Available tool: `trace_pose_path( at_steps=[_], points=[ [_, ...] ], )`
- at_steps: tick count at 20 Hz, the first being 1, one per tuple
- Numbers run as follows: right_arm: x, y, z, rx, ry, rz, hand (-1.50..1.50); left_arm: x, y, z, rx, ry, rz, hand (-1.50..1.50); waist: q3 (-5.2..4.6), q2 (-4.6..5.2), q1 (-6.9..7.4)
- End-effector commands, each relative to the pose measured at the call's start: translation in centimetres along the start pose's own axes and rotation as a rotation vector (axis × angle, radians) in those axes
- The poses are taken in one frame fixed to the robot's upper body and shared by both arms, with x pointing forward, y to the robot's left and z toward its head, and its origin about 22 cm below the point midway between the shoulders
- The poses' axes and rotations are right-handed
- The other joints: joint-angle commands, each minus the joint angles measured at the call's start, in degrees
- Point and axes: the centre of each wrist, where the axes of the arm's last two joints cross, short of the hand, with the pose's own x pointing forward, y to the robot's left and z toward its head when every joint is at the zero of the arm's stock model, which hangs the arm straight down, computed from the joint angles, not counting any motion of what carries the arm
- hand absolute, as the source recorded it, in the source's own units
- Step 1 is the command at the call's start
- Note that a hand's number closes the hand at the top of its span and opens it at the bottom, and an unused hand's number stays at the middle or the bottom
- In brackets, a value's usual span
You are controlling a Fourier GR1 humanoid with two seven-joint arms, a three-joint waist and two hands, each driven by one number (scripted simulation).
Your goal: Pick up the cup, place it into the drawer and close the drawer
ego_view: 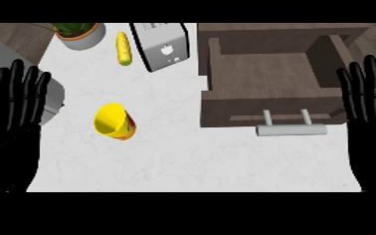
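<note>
Spreading across most of the view is a white, faintly marbled counter [191, 159], its top running from the left edge to the right. Dark wood-toned flooring or wall shows beyond its far edge at the upper left corner.

On the left part of the counter stands the yellow cup [115, 122], upright with its open mouth facing up; a red and green band shows on its outer wall. It sits well apart from both hands.

At the right stands a dark brown wooden drawer [264, 72], pulled open, its inside bare and its front panel facing the near edge. A pale grey bar handle [290, 129] projects from that front on two short posts.

Along the far edge, from left to right: a potted plant [79, 34] in a pale grey pot, a corn cob [124, 49] lying lengthwise, and a silver toaster [163, 46] just beside the drawer's left wall. A grey rounded object [51, 97], partly hidden, shows at the left edge behind the left hand.

The left hand [22, 104] shows at the left edge, fingers straight and pointing up, spread and holding nothing. The right hand [360, 97] shows at the right edge beside the drawer, likewise flat with straight fingers up, holding nothing.
</note>
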Motion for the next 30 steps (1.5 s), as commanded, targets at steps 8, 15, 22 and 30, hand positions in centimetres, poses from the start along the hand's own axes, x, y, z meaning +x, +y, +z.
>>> trace_pose_path(
  at_steps=[8,15,22,30],
  points=[
    [-1.4,0.4,-0.7,0.204,0.123,-0.020,-1.50,-2.7,0.6,-0.8,-0.092,0.187,0.282,-1.50,-0.78,0.42,1.34],
    [-1.3,2.4,-0.9,0.198,0.130,-0.052,-1.50,-7.0,4.2,0.1,-0.072,0.261,0.272,-1.50,-0.76,0.10,1.05],
    [-3.2,0.9,-2.8,0.212,0.104,-0.042,-1.50,-12.3,5.4,1.0,-0.047,0.337,0.249,-1.50,-0.76,0.15,0.96],
    [-2.0,-0.8,-5.2,0.198,0.095,-0.011,-1.50,-16.7,5.2,0.6,0.005,0.424,0.157,-1.50,-0.76,0.18,0.77]
  ],
)
